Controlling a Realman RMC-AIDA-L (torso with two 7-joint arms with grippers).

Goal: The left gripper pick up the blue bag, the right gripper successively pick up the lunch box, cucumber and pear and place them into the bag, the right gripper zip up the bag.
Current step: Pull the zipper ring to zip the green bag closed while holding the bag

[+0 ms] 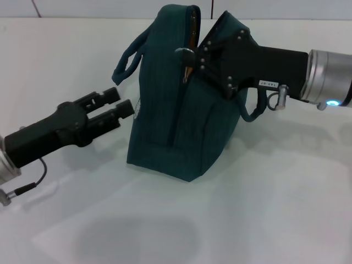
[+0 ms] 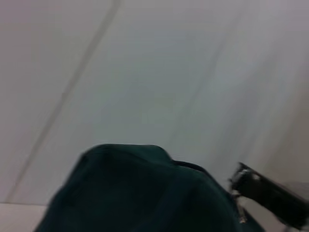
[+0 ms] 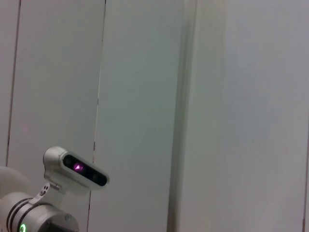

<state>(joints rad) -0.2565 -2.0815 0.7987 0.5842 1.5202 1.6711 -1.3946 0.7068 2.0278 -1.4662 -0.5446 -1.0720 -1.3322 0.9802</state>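
We see the blue bag point(image 1: 179, 118) standing upright on the white table point(image 1: 275, 209), its top seam running away from us with a strip of orange lining showing along the opening. One carry handle point(image 1: 127, 60) loops out on the robot's left side, and the other handle point(image 1: 254, 107) droops on the right, partly hidden behind the right arm.

The right gripper point(image 1: 190, 58) reaches in from the right and lies across the upper part of the bag, its black body covering much of that side. Its fingertips sit at the zipper line near the top, closed together on the small zipper pull point(image 1: 187, 71) that hangs there. A metal cable plug sits beneath the arm, just clear of the bag.

The left gripper point(image 1: 122, 104) comes in low from the left, its two fingers well apart and holding nothing, with the tips just beside the bag's left face; we cannot tell whether they touch the fabric.

From the left wrist camera we get the dark hump of the bag point(image 2: 140, 193) filling the lower frame, and the right gripper point(image 2: 263, 191) peeking in past it against a pale wall.

The right wrist camera looks away at wall panels, and catches only a white camera head point(image 3: 75, 169) with a pink light.
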